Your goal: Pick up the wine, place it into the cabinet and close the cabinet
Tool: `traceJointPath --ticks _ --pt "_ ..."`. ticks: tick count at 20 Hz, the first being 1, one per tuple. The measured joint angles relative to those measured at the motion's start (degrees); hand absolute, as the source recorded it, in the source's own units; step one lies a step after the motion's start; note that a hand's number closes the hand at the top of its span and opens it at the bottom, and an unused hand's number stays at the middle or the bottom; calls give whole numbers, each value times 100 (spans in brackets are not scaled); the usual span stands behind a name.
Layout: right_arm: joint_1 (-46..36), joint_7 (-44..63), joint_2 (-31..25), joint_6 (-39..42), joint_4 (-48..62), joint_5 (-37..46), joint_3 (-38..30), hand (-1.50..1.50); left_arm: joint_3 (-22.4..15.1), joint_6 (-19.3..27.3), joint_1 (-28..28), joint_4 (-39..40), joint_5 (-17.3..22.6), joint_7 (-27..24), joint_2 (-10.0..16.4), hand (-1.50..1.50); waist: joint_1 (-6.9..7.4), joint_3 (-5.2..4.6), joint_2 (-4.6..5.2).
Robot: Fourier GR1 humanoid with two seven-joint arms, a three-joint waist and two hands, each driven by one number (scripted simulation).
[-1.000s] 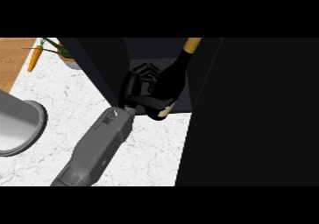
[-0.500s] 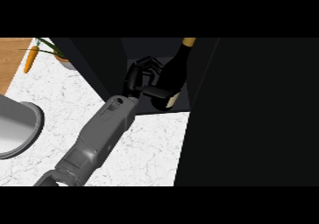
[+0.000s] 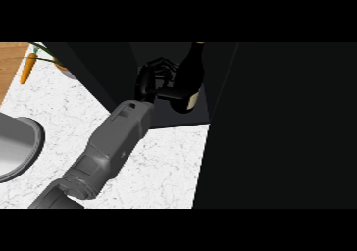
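Left robot hand [image 3: 149, 81] gripping the wine [image 3: 190, 73] inside the open cabinet [image 3: 174, 115].

Nearest on my feed is the white bench [image 3: 160, 166], with the grey forearm [image 3: 113, 142] running over it from 7 o'clock up toward 12. At 9 o'clock a grey round vessel [image 3: 11, 147] sits on the bench, cut off by the frame's edge. The forearm ends at the cabinet's mouth, where the robot hand has its fingers and thumb curled round the dark bottle from the bottle's left side. The wine is inside the cabinet at 12 o'clock, neck pointing away from me, with a pale label near its base. I cannot tell whether it rests on the cabinet floor. A black door panel [image 3: 283, 122] fills my view from 1 to 5 o'clock. Farthest, at 10 o'clock, a carrot [image 3: 26, 68] lies at the edge of a wooden board [image 3: 8, 63].
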Motion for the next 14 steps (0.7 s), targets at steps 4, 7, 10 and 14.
traceJointPath --ticks 4,7,10,14 --pt "52 -82 -2 60 -1 -24 -17 -150 133 32 -128 278 17 -146 40 150 -32 -1 18" --pt "113 -202 25 89 12 -38 0 -150 196 94 -228 456 1 -240 120 150 -65 -1 33" --pt "151 -274 25 163 27 -57 -19 -150 191 254 -363 609 -71 -321 107 -150 -78 2 45" --pt "192 -363 35 228 33 -76 -8 -150 161 462 -481 787 -179 -446 210 -150 -139 0 70"
